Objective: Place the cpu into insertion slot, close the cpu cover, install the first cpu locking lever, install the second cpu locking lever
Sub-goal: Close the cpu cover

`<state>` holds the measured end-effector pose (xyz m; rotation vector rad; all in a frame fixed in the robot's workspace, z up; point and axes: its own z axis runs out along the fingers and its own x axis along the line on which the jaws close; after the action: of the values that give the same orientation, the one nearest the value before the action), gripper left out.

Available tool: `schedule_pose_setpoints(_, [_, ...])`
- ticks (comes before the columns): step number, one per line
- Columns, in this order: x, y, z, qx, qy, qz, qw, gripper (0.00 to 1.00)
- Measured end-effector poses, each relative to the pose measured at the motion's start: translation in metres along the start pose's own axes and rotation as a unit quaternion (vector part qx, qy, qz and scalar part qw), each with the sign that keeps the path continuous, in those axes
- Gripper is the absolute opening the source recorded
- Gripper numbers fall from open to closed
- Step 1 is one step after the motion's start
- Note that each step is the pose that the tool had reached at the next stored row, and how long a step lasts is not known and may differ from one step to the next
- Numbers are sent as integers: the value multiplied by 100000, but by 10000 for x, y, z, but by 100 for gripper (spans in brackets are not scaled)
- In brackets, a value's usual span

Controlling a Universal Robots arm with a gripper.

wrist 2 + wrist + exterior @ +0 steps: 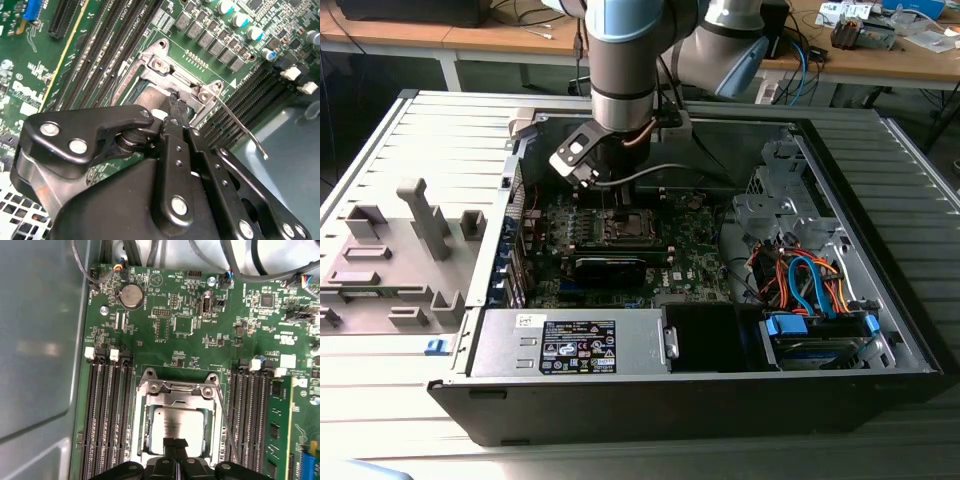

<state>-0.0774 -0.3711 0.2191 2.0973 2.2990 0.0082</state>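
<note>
Gripper [175, 444]: black fingertips pinched together, nothing held, poised at the edge of the small flat silver-grey square cpu [177, 424]. It sits in the silver-rimmed insertion slot [148, 435], thin silver frame-shaped cpu cover [175, 388] down around it. Judged: cover step; thin wire locking lever [241, 127] unlatched, needs precise hooking

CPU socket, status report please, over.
Gripper shut, tips over cpu. Chip seated, cpu cover down around it. One locking lever sticking up, unlatched.
</note>
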Motion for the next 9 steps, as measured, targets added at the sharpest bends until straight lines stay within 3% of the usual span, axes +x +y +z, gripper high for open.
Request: schedule_pose_setpoints(9, [-8, 53, -208, 85, 9, -3, 100000, 11])
